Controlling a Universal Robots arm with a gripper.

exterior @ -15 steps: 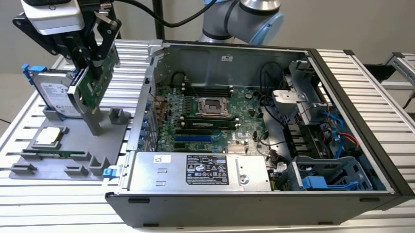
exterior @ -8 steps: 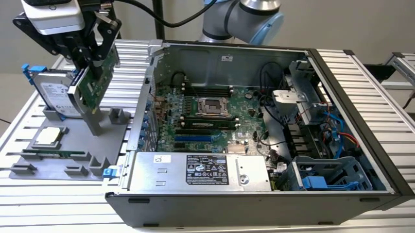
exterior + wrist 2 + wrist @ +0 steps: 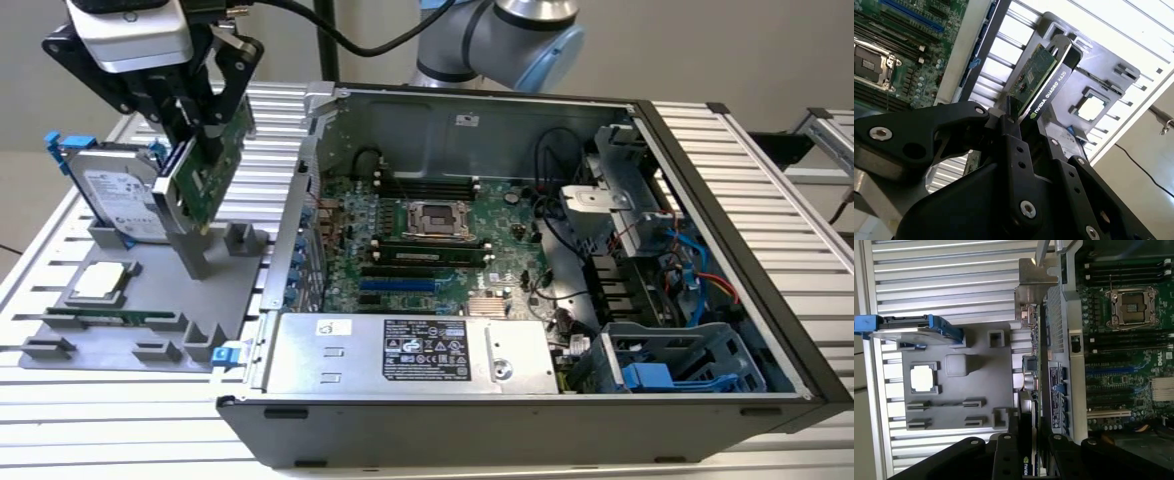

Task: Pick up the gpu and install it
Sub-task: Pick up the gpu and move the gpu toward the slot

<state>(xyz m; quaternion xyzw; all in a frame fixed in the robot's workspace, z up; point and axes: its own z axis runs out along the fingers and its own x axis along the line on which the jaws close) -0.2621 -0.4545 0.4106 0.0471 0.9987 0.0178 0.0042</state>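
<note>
My gripper [image 3: 200,115] is shut on the gpu [image 3: 210,165], pinching its upper edge. The card hangs upright and slightly tilted, green board facing the case, over the right side of the grey holder tray [image 3: 147,295] on the exterior view's left. In the second wrist view the black fingers [image 3: 1013,142] clamp the gpu [image 3: 1040,80], with its black edge and green face showing. The first wrist view sees the gpu [image 3: 1030,385] edge-on, its silver bracket [image 3: 1032,287] at the far end, between the tray [image 3: 979,390] and the case wall. The open computer case [image 3: 721,200] holds the motherboard [image 3: 427,235].
On the tray a silver hard drive with blue rails [image 3: 114,195] stands right beside the card. A processor chip [image 3: 104,283] and a memory stick [image 3: 114,318] lie there too. The case's left wall [image 3: 300,200] rises close to the card. Cables and drive cages fill the case's right side [image 3: 667,270].
</note>
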